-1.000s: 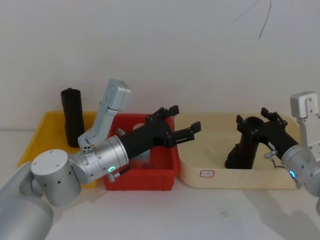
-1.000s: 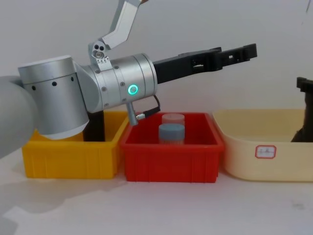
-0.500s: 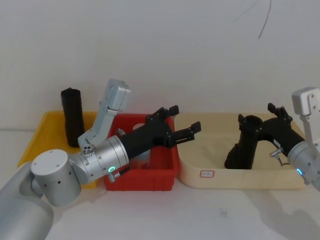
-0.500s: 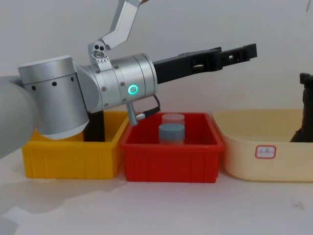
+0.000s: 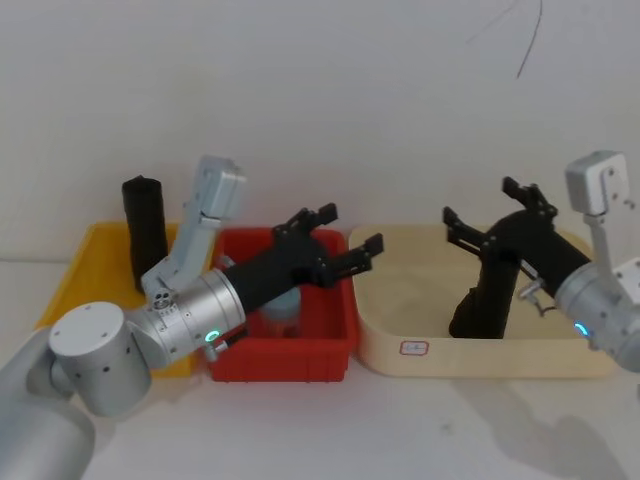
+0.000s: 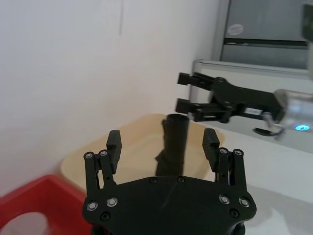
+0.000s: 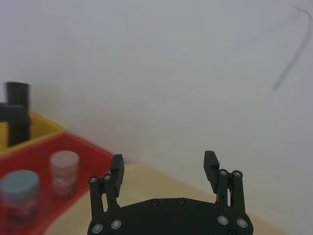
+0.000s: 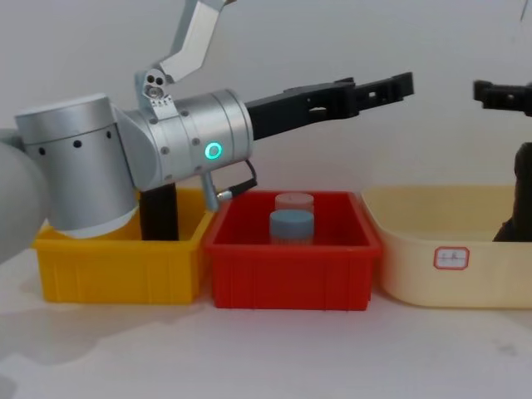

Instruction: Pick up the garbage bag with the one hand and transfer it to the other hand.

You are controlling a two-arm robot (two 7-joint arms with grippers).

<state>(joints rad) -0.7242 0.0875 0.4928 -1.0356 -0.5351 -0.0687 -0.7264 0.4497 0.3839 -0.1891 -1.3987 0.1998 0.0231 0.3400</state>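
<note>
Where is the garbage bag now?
In the head view the garbage bag stands in the beige tub on the robot's right, just below the open right pincer.

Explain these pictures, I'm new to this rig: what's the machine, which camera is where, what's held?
It is a robot with two arms, each ending in a black gripper. Two pictures come from its head and chest, facing the table; two from cameras on the wrists, looking along each gripper. On the table stand a yellow bin, a red bin with two jars, and a beige tub. The garbage bag roll stands in the tub; a second black roll stands in the yellow bin. The left gripper hangs open above the red bin. The right gripper hangs open above the roll in the tub. Nothing is held.
</note>
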